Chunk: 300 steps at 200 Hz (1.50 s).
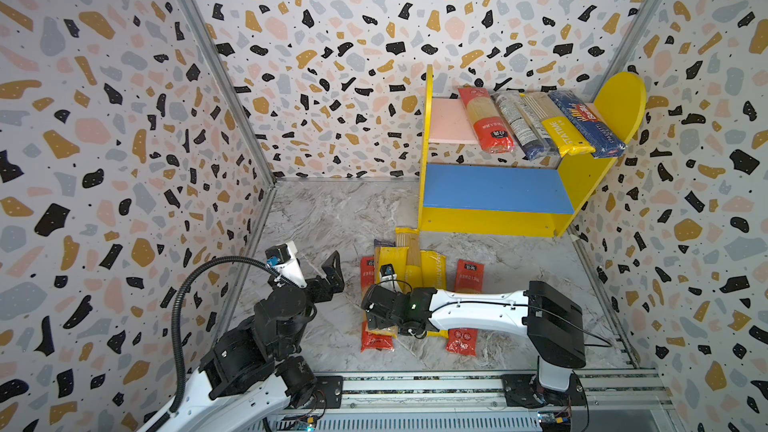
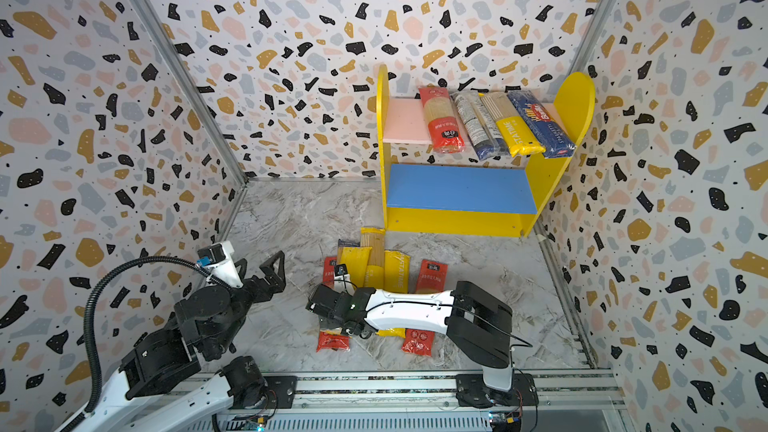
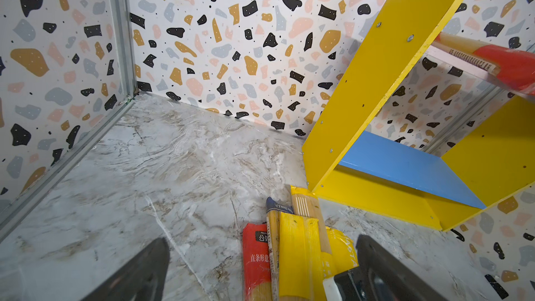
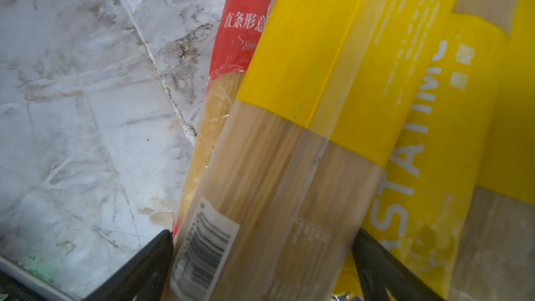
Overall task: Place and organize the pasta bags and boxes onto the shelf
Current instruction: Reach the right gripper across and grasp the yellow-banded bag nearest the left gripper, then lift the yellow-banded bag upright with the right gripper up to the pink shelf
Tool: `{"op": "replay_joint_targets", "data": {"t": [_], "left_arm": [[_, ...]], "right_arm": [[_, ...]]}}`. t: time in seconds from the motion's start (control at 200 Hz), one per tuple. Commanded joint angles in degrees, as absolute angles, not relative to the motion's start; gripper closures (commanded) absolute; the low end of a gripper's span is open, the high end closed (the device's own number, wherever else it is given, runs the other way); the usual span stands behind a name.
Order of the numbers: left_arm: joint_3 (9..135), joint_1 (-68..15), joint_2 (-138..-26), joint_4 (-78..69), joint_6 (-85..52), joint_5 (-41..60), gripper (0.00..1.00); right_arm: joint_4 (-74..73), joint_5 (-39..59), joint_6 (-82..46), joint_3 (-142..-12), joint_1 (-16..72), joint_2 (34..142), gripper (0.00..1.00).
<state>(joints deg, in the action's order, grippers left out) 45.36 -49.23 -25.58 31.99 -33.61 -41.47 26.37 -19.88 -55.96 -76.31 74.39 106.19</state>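
The right hand [image 4: 263,234] stands open astride a yellow-ended clear pack [image 4: 289,154] in the pile on the surface [image 1: 324,218]. The left hand [image 1: 333,271] hangs open and empty. Four packs [image 1: 540,122] lie on the shelf [image 1: 490,222]; several are left below, so I judge it under halfway.

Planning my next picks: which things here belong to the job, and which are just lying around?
Job: shelf; four packs on its pink board; pile of packs on the floor; lone red pack nearby.
Not the job: base rail; left arm's cable.
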Motion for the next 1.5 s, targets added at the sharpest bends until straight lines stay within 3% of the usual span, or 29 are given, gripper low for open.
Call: {"op": "replay_joint_targets", "data": {"t": [0.0,0.41,0.471,0.561,0.606,0.811,1.071,1.497], "left_arm": [[45.4,-49.1,-24.2,32.6,-32.2,-42.8,0.0],[46.8,-49.1,-22.9,34.2,-30.6,-43.8,0.01],[47.0,-49.0,-22.6,34.4,-30.4,-44.1,0.01],[47.0,-49.1,-22.4,34.6,-30.3,-44.4,0.01],[47.1,-49.0,-22.5,34.7,-30.3,-44.4,0.01],[47.5,-49.1,-23.8,34.8,-30.5,-44.0,0.0],[47.8,-49.1,-25.0,34.1,-31.4,-44.3,0.0],[49.3,-49.1,-34.8,29.0,-33.2,-42.5,0.0]], "right_arm": [[32.5,-21.8,-58.5,-78.5,74.7,106.7,0.04],[33.0,-18.1,-57.3,-82.9,73.4,115.2,0.11],[33.1,-17.4,-57.4,-82.6,72.9,115.5,0.2],[33.2,-17.1,-57.6,-81.3,72.2,114.9,0.45],[32.5,-16.5,-57.1,-80.2,71.8,114.0,0.52],[27.3,-12.5,-54.6,-71.3,68.0,105.2,0.67],[14.3,-4.2,-49.8,-56.4,62.5,88.0,0.75],[9.9,2.3,-43.4,-46.7,57.7,66.5,0.76]]}}
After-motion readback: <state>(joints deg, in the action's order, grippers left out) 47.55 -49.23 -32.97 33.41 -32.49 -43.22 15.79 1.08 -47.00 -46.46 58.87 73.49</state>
